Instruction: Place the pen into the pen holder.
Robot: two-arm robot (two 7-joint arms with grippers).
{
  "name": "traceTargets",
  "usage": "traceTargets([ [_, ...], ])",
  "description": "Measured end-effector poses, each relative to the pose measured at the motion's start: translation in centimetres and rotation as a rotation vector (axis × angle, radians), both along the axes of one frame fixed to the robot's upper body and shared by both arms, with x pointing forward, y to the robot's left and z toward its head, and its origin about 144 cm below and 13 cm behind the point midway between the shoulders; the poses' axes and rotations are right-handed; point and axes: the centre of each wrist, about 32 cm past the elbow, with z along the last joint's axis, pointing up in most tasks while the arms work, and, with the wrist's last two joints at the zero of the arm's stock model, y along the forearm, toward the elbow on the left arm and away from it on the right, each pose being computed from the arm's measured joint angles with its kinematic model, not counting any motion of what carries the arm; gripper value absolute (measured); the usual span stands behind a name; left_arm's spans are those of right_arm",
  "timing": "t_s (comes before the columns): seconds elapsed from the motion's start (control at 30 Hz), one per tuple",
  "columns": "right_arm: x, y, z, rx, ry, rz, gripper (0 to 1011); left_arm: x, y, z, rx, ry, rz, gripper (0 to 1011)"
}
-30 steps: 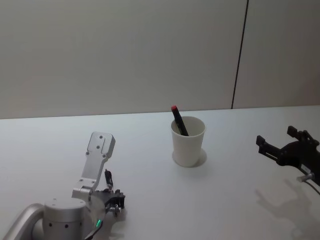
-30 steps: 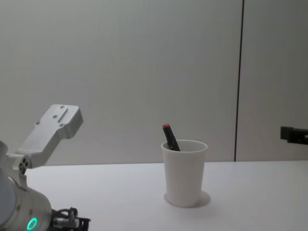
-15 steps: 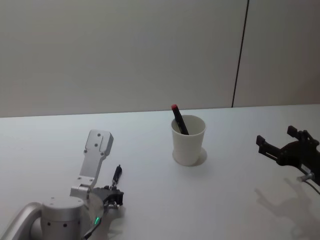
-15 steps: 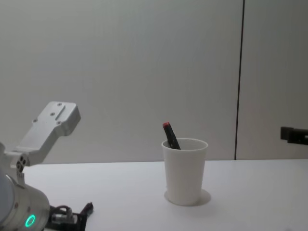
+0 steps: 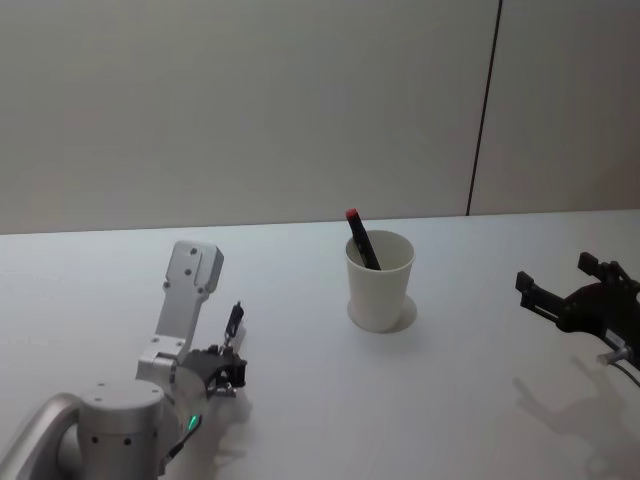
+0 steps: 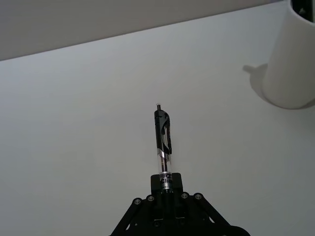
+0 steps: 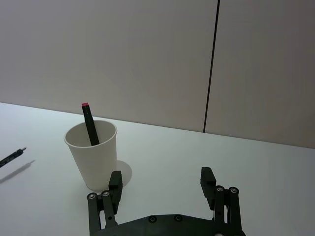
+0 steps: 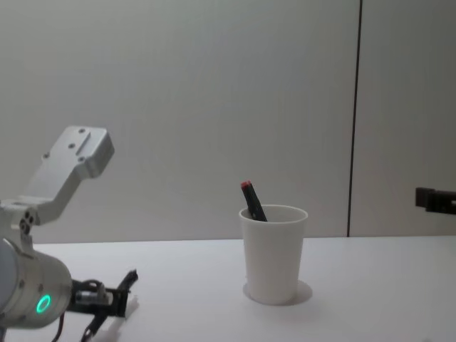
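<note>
Lower left of the head view: my left gripper (image 5: 226,366) sits low over the table (image 5: 450,400), its jaws closed tight on one end of the pen (image 5: 234,322). The pen juts forward and upward from the grip, its free end raised off the table. In the left wrist view the pen (image 6: 163,142) reads as a slim click type. Its free half is black, with a clip and a small push-button at the tip. The barrel is clear, with dark print where it enters the gripper (image 6: 166,183).

Centre of the head view: the cup (image 5: 380,290), plain white, tapered and roll-rimmed, stands upright on the table, well apart from the held pen. A second pen (image 5: 360,243), dark with a red top, leans inside it against the left rim.

Right edge: my right gripper (image 5: 553,276) hovers above the table, jaws spread wide, holding nothing. The right wrist view shows that gripper (image 7: 161,183) agape with the cup (image 7: 93,157) beyond it.
</note>
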Motion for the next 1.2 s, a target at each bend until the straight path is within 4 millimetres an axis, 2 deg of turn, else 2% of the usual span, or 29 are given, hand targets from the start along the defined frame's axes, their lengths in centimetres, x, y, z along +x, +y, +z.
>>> traceTargets([
  [0.77,0.0,0.0,0.0,0.0,0.0,0.0,1001,0.1,0.9,1.7,0.029,-0.286,-0.076,130],
  [1.2,0.0,0.0,0.0,0.0,0.0,0.0,1001,0.3,1.4,2.3,0.005,-0.485,-0.202,130],
])
